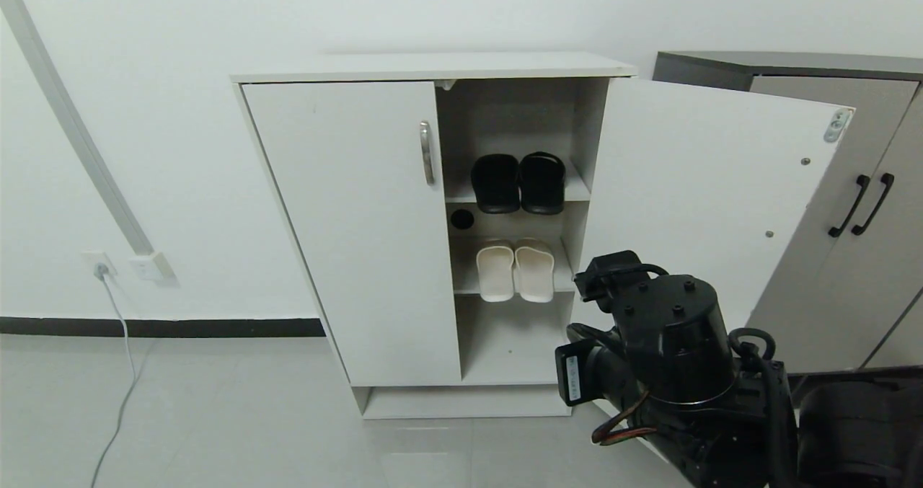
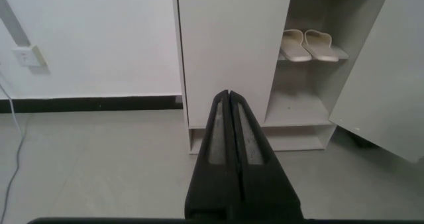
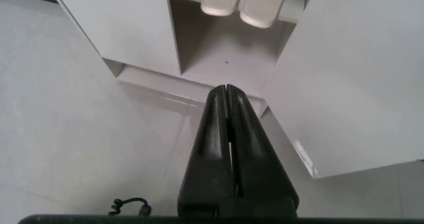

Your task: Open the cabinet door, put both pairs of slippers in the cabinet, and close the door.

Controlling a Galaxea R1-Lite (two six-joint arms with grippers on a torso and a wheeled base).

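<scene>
Cabinet (image 1: pixel 346 221): right door (image 1: pixel 707 192) open, swung out to 3 o'clock of the opening, left door (image 1: pixel 360 257) shut. Black slippers (image 1: pixel 518 182) side by side on the upper shelf. White slippers (image 1: pixel 515 270) on the shelf at 6 o'clock of them. Left gripper (image 2: pixel 229 98) clenched, empty, over the floor (image 2: pixel 99 164) facing the cabinet. Right gripper (image 3: pixel 227 90) also clenched, empty, near the open door's bottom edge.

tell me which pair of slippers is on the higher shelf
The black pair is on the upper shelf; the white pair lies one level below it.
</scene>
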